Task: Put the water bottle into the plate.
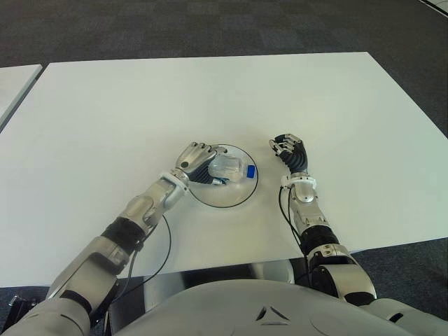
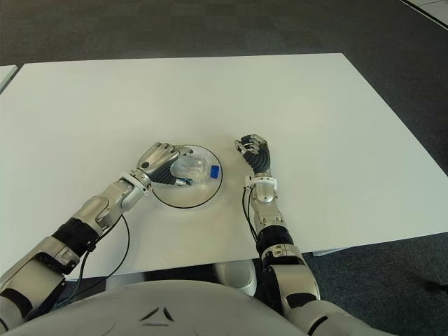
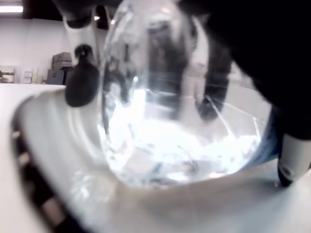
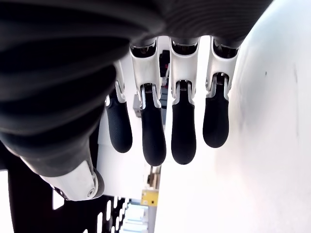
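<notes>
Nearest, along the front edge of the white table (image 1: 105, 105): two silver-and-black forearms reaching out from the torso. On the left, the left hand (image 1: 196, 164) over the near-left rim of the plate (image 1: 225, 199), fingers opening round the base end of the water bottle (image 1: 229, 169) — releasing it; in the left wrist view, clear plastic filling the picture and dark fingertips (image 3: 81, 82) close to its side. Bottle lying on its side inside the plate, low against the plate's white surface in the left wrist view, blue cap (image 1: 250, 170) pointing toward the robot's right, near the right part of the rim. Plate round, white with a dark edge, sitting flat on the table just ahead of the torso. On the right, the right hand (image 1: 289, 152) just beside the plate, on its right, apart from it — fingers relaxed and lightly bent, holding nothing; in the right wrist view, four black-tipped fingers (image 4: 183, 132) hanging side by side with bare table behind. Farther out, plain white tabletop up to its far edge, then dark grey carpet (image 1: 210, 28) beyond. At far left, the corner of a second white table (image 1: 14, 80), a narrow gap apart from the first.
</notes>
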You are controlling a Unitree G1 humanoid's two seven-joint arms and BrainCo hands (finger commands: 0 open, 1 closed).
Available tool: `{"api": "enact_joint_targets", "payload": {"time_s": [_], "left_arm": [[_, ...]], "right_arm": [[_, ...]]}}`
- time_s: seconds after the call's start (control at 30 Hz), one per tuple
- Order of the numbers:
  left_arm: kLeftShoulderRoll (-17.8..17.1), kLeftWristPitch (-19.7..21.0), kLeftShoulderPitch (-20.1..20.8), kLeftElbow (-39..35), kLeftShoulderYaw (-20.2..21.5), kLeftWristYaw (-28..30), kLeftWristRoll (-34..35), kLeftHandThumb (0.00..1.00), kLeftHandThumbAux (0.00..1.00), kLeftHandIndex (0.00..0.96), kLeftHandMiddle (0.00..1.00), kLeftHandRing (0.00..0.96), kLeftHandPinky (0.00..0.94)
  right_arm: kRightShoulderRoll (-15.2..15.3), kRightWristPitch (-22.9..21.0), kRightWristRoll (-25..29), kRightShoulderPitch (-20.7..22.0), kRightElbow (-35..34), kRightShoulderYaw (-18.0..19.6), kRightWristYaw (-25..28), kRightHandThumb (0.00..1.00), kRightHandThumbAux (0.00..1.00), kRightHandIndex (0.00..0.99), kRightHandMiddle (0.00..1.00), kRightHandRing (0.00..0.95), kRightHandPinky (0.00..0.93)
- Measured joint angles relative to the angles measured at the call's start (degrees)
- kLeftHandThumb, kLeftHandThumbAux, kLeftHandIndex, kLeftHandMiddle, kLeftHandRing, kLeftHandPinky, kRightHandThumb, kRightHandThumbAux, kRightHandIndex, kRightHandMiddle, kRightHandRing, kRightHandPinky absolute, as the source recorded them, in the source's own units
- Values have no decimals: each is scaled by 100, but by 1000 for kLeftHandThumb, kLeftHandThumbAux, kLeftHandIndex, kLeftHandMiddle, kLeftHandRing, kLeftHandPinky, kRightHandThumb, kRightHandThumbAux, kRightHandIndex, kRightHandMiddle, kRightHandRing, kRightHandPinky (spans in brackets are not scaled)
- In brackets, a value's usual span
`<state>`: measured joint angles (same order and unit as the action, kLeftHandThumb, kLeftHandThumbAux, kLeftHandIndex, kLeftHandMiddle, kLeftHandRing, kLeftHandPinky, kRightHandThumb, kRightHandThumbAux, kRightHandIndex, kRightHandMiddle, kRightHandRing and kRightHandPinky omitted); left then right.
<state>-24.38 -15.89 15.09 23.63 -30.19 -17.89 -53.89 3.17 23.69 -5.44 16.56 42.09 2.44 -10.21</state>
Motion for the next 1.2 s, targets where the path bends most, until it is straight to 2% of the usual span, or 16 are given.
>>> {"api": "enact_joint_targets", "payload": {"time_s": [0.1,0.27,0.4,0.57,0.73,1.2], "left_arm": [[-3,-52,45,82,-9,-5,-1,589,622,29,65,57,53],[-4,-107,136,226,-34,-80,-15,527,639,4,11,9,8],[-4,-123,163,324,-64,-314,-86,475,627,0,2,1,1],[-4,-123,185,416,-118,-714,-247,457,591,0,0,0,0],[-4,-84,197,442,-156,-851,-319,436,551,0,0,0,0],[-75,199,179,325,-248,-850,-489,149,544,0,0,0,0]], "right_arm": [[5,-8,-7,0,-3,-2,-11,709,730,430,513,524,551],[8,-31,-7,0,-20,-2,-30,709,731,429,513,526,549],[3,-32,-7,0,-34,-13,-30,709,732,428,511,523,546],[3,-32,-6,0,-35,-14,-29,709,731,429,511,524,552],[3,-32,-5,0,-35,-15,-29,709,731,429,507,519,538],[-2,-31,-6,-1,-35,-18,-30,711,730,431,518,533,558]]}}
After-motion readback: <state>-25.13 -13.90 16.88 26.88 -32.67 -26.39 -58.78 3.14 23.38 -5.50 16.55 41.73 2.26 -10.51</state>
